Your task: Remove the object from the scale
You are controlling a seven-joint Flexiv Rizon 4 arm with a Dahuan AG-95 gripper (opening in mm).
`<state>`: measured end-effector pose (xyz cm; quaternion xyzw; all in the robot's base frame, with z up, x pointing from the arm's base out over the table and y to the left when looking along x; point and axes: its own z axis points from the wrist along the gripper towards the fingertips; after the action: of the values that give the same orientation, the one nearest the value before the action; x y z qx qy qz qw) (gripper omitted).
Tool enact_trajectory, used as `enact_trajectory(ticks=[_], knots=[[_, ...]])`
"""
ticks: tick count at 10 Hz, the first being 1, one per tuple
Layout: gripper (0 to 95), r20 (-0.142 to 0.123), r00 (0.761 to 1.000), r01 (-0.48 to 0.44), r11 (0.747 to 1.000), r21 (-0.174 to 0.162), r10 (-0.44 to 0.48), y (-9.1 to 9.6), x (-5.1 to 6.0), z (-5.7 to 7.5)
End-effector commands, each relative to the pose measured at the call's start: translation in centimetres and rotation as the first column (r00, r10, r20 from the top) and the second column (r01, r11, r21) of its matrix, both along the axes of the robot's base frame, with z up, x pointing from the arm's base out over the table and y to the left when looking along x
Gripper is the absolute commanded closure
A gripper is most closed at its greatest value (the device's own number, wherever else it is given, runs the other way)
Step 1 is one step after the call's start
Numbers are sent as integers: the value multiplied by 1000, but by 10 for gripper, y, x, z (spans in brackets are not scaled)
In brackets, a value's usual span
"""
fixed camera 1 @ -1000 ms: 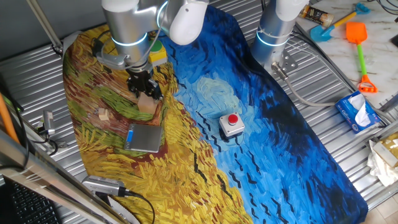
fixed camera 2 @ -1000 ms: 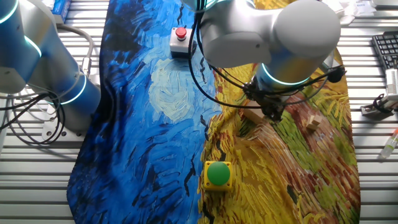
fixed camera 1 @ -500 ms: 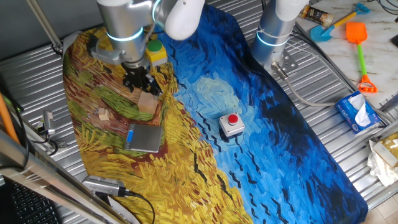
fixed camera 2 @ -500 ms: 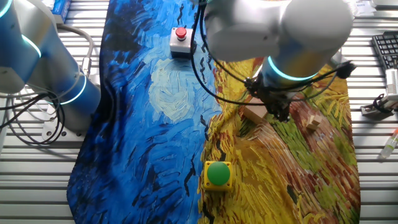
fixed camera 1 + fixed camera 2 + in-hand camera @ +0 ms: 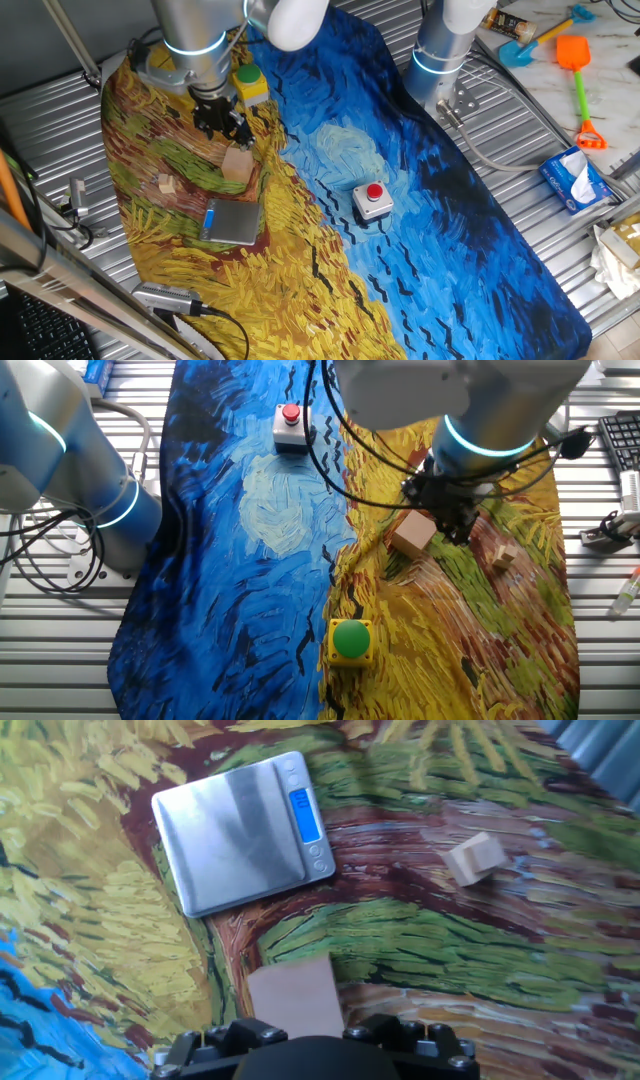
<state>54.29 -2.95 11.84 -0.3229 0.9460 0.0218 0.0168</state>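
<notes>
The light-tan wooden cube [image 5: 237, 163] lies on the painted cloth, just beyond the far edge of the scale [image 5: 232, 222] and off its plate. The scale's grey top is bare in the hand view [image 5: 240, 830], with its blue strip on the right. My gripper [image 5: 222, 118] hangs above and behind the cube, open, holding nothing. In the hand view the cube [image 5: 295, 1000] lies below my gripper [image 5: 308, 1035], with the two fingers spread to either side. In the other fixed view the cube [image 5: 412, 532] sits left of the gripper [image 5: 450, 520]; the arm hides the scale there.
A small tan wooden bit [image 5: 165, 184] lies left of the scale [image 5: 474, 858]. A grey box with a red button [image 5: 372, 200] stands mid-cloth. A yellow box with a green button [image 5: 248, 82] sits right beside my arm. A second arm's base [image 5: 440, 50] stands at the back.
The gripper has let go of the cube and risen up and back from it. The cube stays on the cloth beside the scale.
</notes>
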Motion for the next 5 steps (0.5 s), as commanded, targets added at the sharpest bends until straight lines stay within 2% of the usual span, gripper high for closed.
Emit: enact_trajectory(ticks=[1,2,3,5], knots=[[380,-7,996,89,994,56,-89,2,0,13],[760,-11,992,126,991,51,-126,6,0,21],[950,-20,985,170,984,45,-169,12,0,31],[950,-30,977,211,977,42,-210,24,-1,48]])
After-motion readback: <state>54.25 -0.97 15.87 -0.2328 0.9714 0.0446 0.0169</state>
